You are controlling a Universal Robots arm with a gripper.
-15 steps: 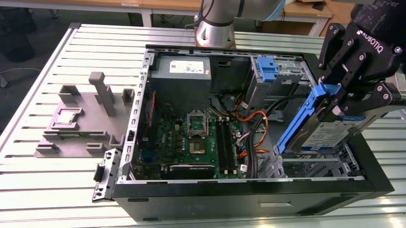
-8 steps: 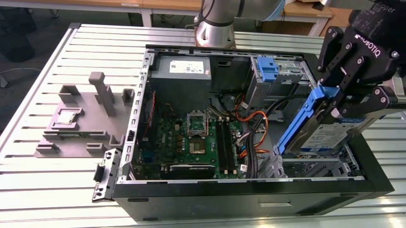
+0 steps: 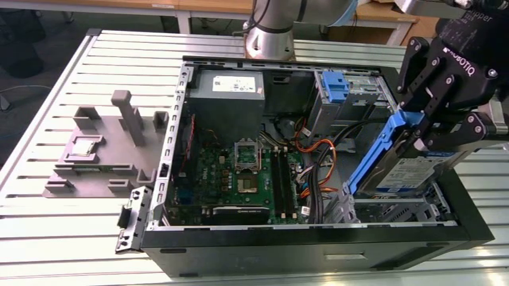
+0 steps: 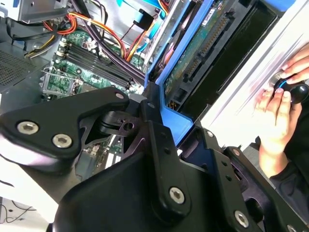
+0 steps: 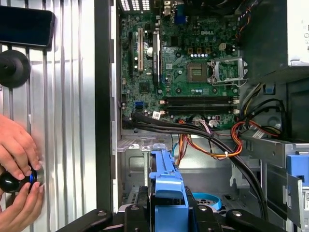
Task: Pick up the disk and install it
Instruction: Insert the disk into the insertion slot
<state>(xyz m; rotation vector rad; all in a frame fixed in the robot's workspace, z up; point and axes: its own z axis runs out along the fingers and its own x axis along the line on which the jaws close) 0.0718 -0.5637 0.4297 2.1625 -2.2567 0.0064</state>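
While the hand (image 3: 425, 134) clamps it, the disk (image 3: 409, 173) tilts inside the open case (image 3: 302, 241).

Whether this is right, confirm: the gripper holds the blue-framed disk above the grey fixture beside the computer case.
Wrong place. The exterior view shows the gripper holding the disk above the open computer case, not the grey fixture beside it.
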